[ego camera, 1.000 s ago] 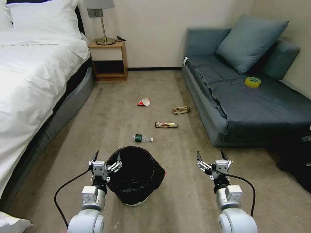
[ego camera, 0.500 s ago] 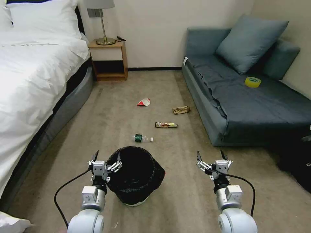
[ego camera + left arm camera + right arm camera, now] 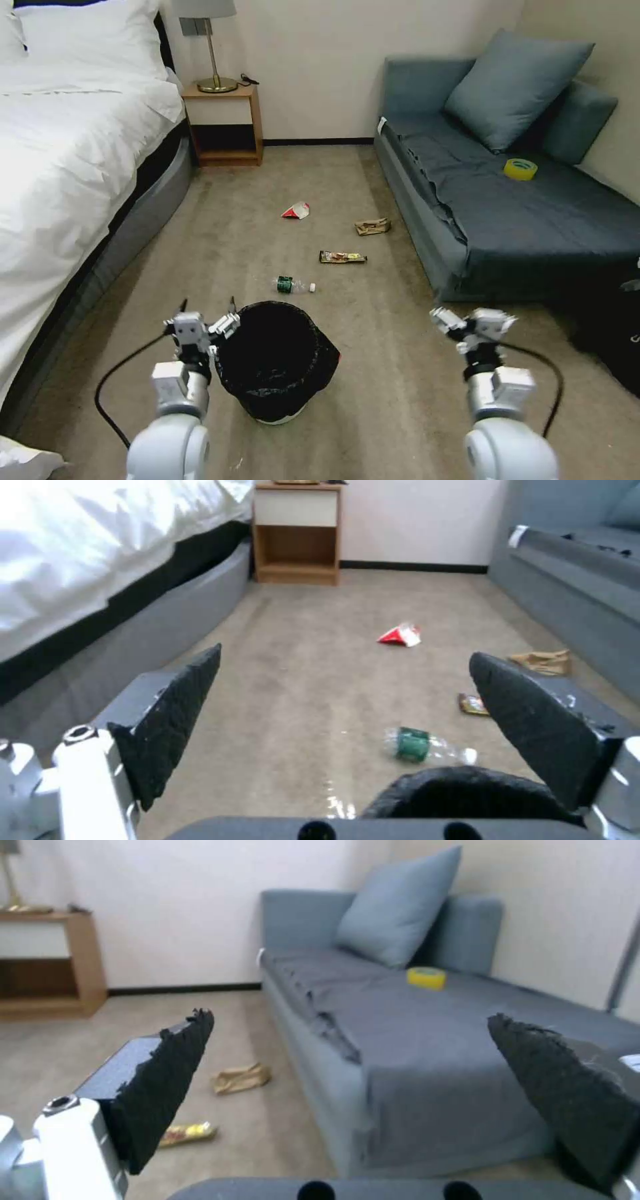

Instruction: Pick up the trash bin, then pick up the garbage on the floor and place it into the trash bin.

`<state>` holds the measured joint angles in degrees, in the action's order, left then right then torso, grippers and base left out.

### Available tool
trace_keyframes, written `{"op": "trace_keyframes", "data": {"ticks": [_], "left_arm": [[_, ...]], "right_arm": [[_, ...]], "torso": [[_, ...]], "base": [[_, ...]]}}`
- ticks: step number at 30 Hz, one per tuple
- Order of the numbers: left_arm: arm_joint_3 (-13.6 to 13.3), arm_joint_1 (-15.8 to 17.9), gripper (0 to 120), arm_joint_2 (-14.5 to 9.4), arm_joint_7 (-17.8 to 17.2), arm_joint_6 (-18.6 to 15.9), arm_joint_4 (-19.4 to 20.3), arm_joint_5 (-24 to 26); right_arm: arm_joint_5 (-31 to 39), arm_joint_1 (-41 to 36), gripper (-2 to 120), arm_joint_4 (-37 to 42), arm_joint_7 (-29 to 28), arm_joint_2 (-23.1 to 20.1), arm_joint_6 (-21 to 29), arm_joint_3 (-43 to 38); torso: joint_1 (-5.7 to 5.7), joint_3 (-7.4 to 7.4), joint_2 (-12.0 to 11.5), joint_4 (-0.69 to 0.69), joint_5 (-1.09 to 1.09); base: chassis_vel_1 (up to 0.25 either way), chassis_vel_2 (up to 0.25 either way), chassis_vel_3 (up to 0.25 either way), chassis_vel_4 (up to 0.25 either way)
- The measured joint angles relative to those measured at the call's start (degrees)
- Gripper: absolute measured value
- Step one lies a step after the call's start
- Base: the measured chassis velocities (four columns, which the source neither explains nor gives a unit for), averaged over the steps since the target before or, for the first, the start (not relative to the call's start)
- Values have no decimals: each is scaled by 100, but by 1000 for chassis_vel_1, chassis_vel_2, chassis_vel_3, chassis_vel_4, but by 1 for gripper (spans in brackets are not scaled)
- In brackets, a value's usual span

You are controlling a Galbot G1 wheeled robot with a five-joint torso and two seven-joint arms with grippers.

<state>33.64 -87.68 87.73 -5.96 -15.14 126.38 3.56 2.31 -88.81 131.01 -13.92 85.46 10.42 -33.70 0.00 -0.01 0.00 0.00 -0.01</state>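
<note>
The trash bin [image 3: 277, 363], black with a black bag liner and a white base, stands upright on the carpeted floor [image 3: 373, 407] in the near middle, between the bed [image 3: 60, 173] and the sofa [image 3: 507, 207]. The left claw [image 3: 207, 321] hangs at the bin's left rim with its fingers [image 3: 170, 720] spread wide; the left wrist view shows the rim [image 3: 467, 792] just below and beside one finger, gripping nothing. The right claw [image 3: 472, 324] hovers over bare floor, well apart from the bin on its right, also spread open and empty.

Beyond the bin lie 4 pieces of garbage: a clear bottle with a green label [image 3: 293, 286] nearest, then a brown-yellow snack wrapper [image 3: 342, 257], a tan paper wad [image 3: 373, 227] near the sofa's edge, and a red-and-white carton scrap [image 3: 296, 211] farthest. A yellow tape roll [image 3: 520, 169] rests on the sofa seat.
</note>
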Motion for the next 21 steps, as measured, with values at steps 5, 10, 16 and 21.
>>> {"op": "trace_keyframes", "data": {"ticks": [5,10,16,21], "left_arm": [[51,-91,100,-191,-160,-233,22,123],[-55,-76,100,-456,-645,-971,80,666],[-223,26,100,-693,-1249,-2070,328,1640],[-260,250,100,-892,-1765,-2705,328,2305]], "right_arm": [[115,51,100,22,-96,-77,60,-21],[121,59,100,29,-97,-94,69,-12],[118,50,100,72,-92,-91,68,-1],[115,99,100,82,-86,-95,67,0]], "torso": [[0,0,0,0,1],[0,1,0,0,0],[0,0,0,0,0],[0,1,0,-1,0]], "base": [[0,0,0,0],[0,0,0,0],[0,0,0,0],[0,0,0,0]]}}
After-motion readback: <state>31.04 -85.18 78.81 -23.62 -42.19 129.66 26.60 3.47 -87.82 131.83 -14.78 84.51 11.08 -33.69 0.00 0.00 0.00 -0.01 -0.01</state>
